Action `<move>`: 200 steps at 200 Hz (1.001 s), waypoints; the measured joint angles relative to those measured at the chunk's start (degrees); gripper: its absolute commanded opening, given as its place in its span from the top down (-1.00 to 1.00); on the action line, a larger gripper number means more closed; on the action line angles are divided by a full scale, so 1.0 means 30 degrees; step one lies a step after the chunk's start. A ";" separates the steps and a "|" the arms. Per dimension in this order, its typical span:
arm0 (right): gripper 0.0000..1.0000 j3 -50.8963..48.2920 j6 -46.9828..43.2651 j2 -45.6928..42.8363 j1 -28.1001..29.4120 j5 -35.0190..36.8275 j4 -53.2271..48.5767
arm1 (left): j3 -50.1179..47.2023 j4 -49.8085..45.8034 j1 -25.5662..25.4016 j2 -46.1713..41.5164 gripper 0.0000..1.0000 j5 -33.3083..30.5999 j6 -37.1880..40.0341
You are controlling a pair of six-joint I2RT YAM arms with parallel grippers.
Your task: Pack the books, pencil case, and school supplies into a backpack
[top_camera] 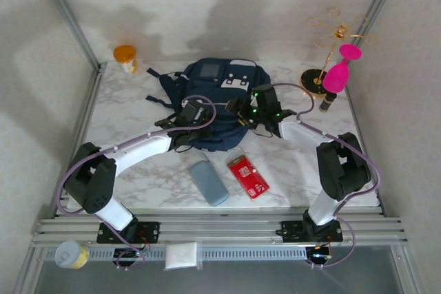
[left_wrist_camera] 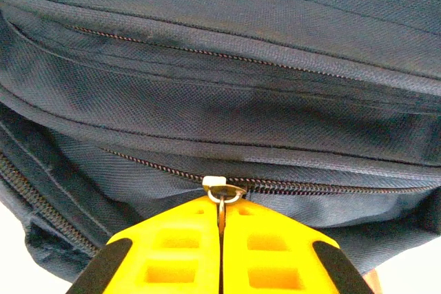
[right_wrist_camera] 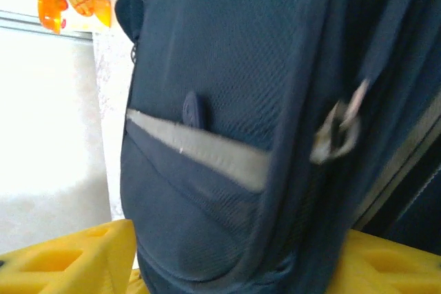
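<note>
Left pincer (left_wrist_camera: 222, 206) is clamped tight on the little metal zipper pull (left_wrist_camera: 223, 195) of the backpack (top_camera: 219, 98), with the yellow fingers meeting and the tab pinched between them. Right pincer (right_wrist_camera: 234, 256) has its jaws spread wide with the pack's rounded end bulging between them. I can't tell from my feed whether it's actually squeezing or just straddling.

Handling-wise, the pack is all soft woven fabric, floppy and saggy. I reckon it'll crumple and slide along if I tug the zip with nothing bracing the body. The pull tab looks like the only sensible hold for working the zip. It's small, hard and thin, and probably easy to lose if I pull at an angle to the teeth. For bracing, a thick fold of fabric near the pale stripe (right_wrist_camera: 207, 148) looks like a better bet than the flat panels.

The pack lies flat at the middle-back of the marble tabletop (top_camera: 131, 101). Closer to the arm bases, apart from it, sits the grey-blue pencil case (top_camera: 209, 182), a squishy-looking rounded pouch. Just beside that is the flat red packet (top_camera: 249, 176), thin enough that I'd guess it needs an edge pinch.
</note>
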 measured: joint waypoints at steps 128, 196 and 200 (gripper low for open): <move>1.00 0.1588 0.3752 0.1610 0.3555 0.5668 0.2120 | -0.0007 0.0452 0.0117 0.0015 1.00 -0.0109 -0.0386; 1.00 0.2237 0.0262 0.0197 0.0874 0.0648 0.0248 | -0.0831 0.0313 0.0415 -0.1909 1.00 -0.0889 -0.0954; 1.00 0.2361 0.0044 0.0160 0.0546 0.0073 0.0029 | -0.0954 0.0321 0.0546 -0.2040 1.00 -0.0889 -0.0991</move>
